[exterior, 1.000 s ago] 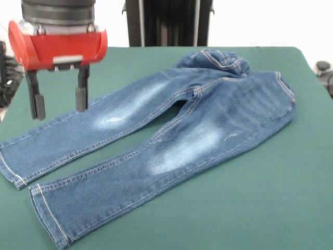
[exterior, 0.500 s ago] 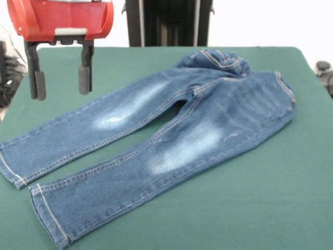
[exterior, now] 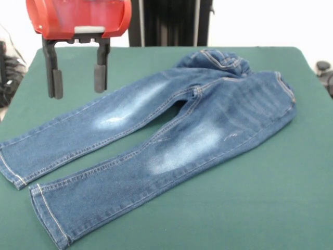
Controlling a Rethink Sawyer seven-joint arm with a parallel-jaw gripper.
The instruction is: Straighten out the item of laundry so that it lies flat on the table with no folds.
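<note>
The blue denim jeans [exterior: 171, 135] lie on the dark green table [exterior: 270, 198], both legs stretched toward the lower left, with whitish thigh patches. The waistband at the upper right [exterior: 221, 60] is bunched and folded over. My gripper [exterior: 77, 84], under a red housing, hangs open and empty in the air at the upper left, above the table just beyond the upper leg. It touches nothing.
The robot's black pedestal [exterior: 169, 23] stands behind the table's far edge. Dark equipment [exterior: 325, 70] shows past the right edge, and cables [exterior: 8, 67] past the left edge.
My gripper has risen and moved to the right, staying open. The jeans have not moved.
</note>
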